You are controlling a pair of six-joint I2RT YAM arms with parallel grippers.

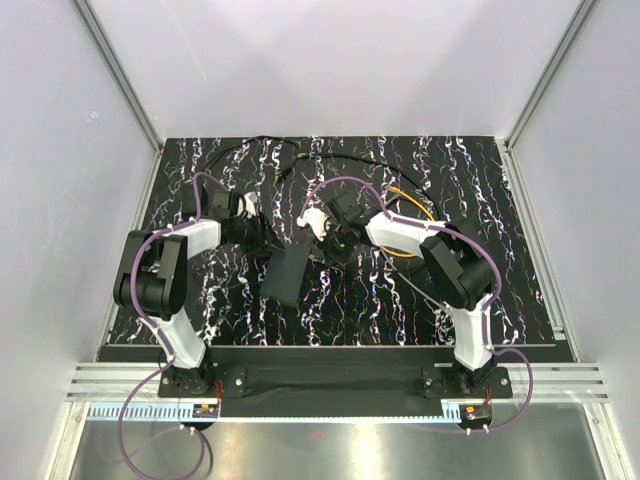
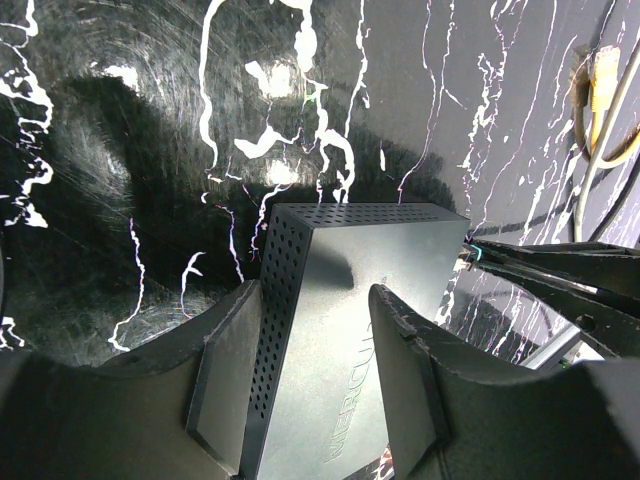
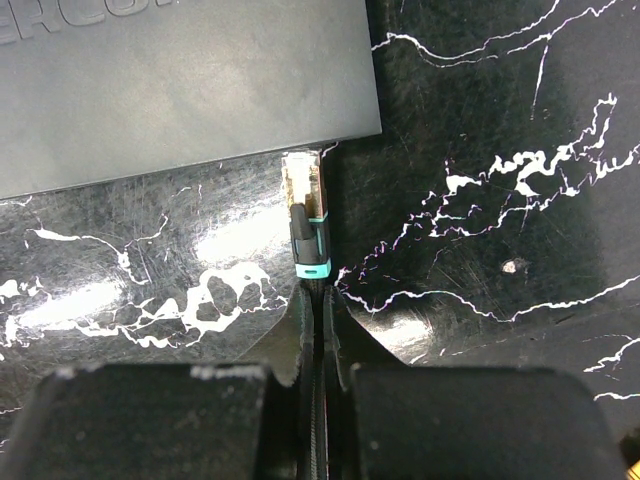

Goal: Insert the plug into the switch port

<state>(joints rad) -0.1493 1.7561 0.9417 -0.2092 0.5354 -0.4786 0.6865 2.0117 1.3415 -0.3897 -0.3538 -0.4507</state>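
Observation:
The flat matte-black switch box sits mid-table and fills the left wrist view, showing a perforated side and an embossed top. My left gripper straddles it with a finger on each side, shut on it; it also shows in the top view. My right gripper is shut on the black cable just behind the plug, which has a clear tip and a teal collar. The plug tip is just short of the box's thin edge. The port itself is hidden. The right gripper also shows in the top view.
An orange cable coils behind the right arm, and shows as yellow in the left wrist view. A thin black cord loops along the back of the marbled black mat. White walls with metal rails enclose the table.

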